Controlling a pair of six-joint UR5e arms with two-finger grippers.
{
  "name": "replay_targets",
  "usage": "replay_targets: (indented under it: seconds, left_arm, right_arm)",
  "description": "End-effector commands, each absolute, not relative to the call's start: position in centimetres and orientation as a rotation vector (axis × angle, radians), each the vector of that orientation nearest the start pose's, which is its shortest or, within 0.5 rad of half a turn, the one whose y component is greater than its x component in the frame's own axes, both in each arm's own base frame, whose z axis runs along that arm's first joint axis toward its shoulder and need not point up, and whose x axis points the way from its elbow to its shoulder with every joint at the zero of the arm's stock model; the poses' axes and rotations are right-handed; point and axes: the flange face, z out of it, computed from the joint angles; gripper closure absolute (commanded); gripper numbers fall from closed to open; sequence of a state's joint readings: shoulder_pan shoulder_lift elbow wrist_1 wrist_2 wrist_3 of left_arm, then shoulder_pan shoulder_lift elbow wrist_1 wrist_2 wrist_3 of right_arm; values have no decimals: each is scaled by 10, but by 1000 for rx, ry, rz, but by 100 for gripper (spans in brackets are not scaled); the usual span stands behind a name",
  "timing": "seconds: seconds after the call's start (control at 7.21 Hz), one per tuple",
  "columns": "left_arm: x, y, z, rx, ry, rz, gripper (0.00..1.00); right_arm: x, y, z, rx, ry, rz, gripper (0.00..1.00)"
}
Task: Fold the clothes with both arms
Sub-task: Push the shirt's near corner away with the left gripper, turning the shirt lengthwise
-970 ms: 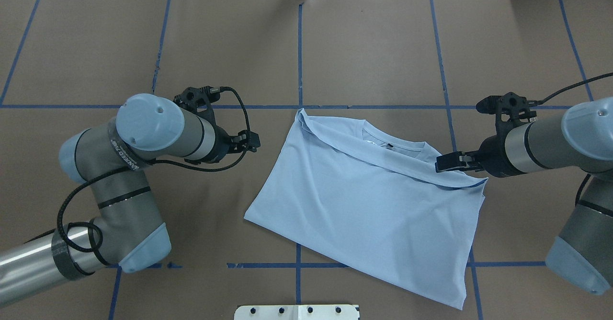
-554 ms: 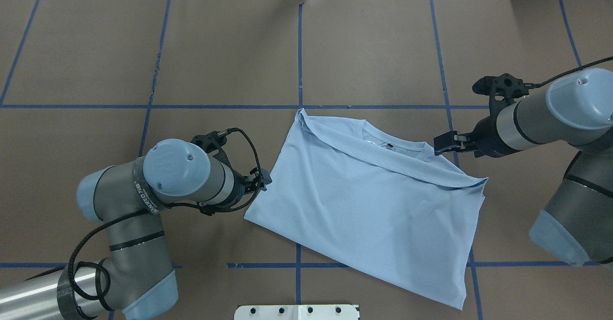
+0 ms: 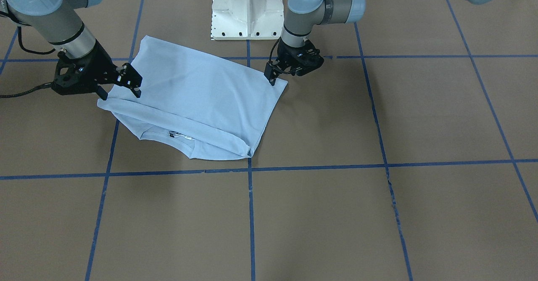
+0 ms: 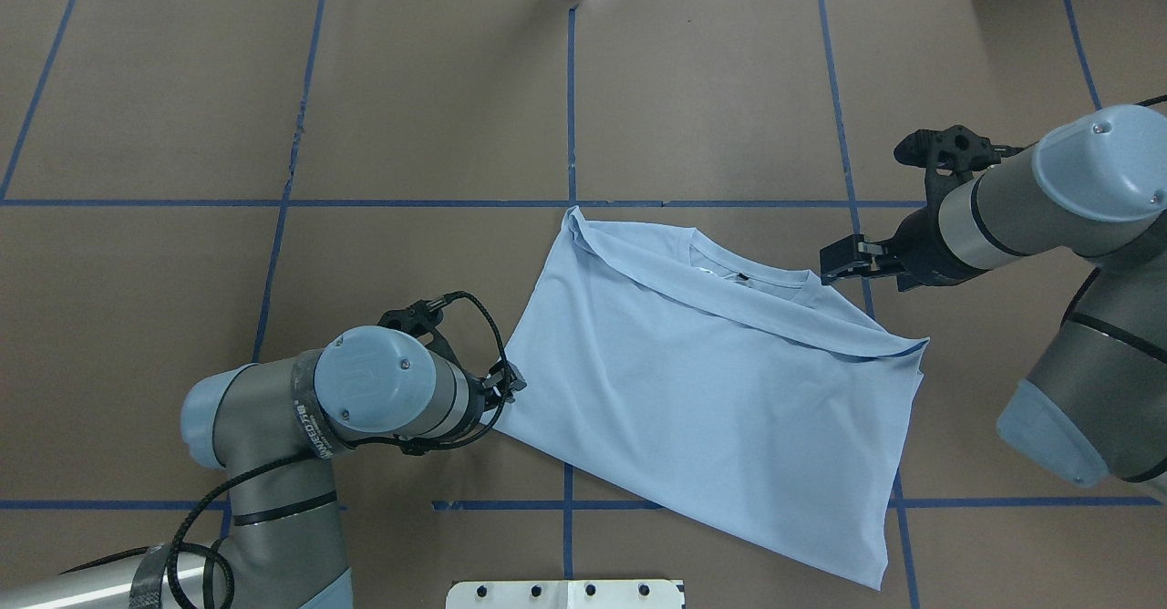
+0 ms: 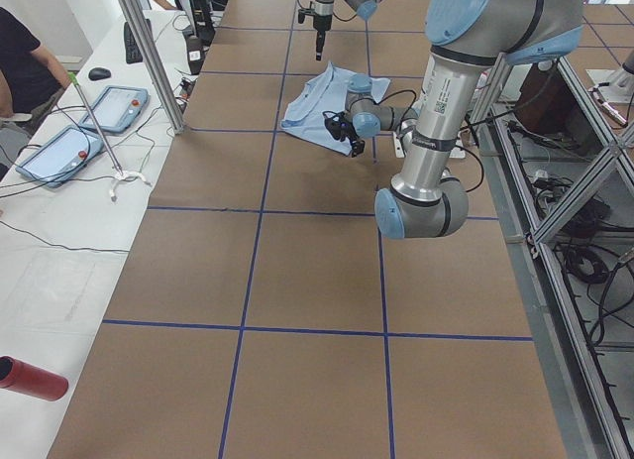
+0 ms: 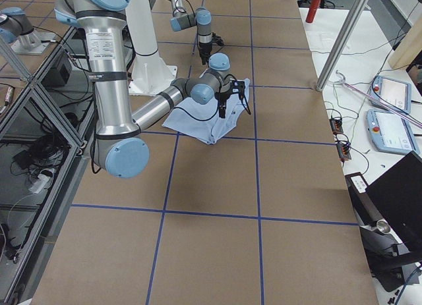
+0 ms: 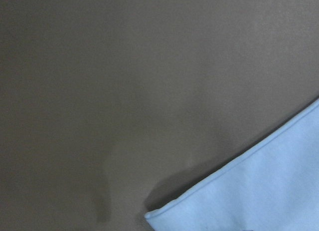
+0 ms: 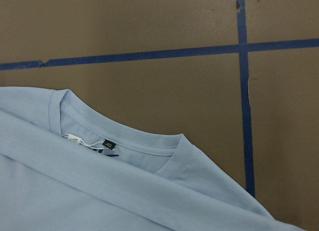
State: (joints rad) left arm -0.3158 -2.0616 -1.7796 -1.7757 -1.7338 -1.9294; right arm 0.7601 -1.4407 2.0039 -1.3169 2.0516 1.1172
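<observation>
Brown-papered table marked with blue tape lines fills the view. The left gripper sits at the near-left corner of the folded light blue T-shirt lying mid-table; I cannot tell whether its claw is parted. The right gripper hangs spread apart beside the collar.

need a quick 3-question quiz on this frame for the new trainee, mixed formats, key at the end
1. True or false: the T-shirt's white neck tag shows in the right wrist view.
2. The left end effector is at the shirt's: A) collar, B) corner on the left arm's side, C) middle.
3. Fill in: the grid tape on the table is ___.

Key: 1 true; 2 B; 3 blue.
</observation>
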Motion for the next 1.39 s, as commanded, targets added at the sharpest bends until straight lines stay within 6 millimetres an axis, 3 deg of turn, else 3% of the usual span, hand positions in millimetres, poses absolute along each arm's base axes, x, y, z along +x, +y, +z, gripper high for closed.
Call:
replay_targets:
  seconds: [0.0, 0.28, 0.42, 0.83, 1.11, 1.25]
  left_arm:
    - [577, -315, 276, -136, 894, -573, 19]
    - [581, -316, 274, -136, 894, -573, 32]
    - [581, -316, 266, -136, 904, -572, 43]
    - [580, -316, 258, -140, 894, -570, 96]
    - [575, -322, 255, -135, 897, -575, 100]
    - [557, -353, 259, -105, 875, -620, 100]
  right_arm:
    - [-314, -423, 360, 84, -922, 93, 0]
    - [-312, -425, 360, 84, -923, 99, 0]
    - [-307, -427, 359, 78, -929, 103, 0]
    - [-304, -428, 359, 68, -936, 105, 0]
    - [-304, -428, 359, 68, -937, 106, 0]
    - [-303, -427, 358, 67, -938, 105, 0]
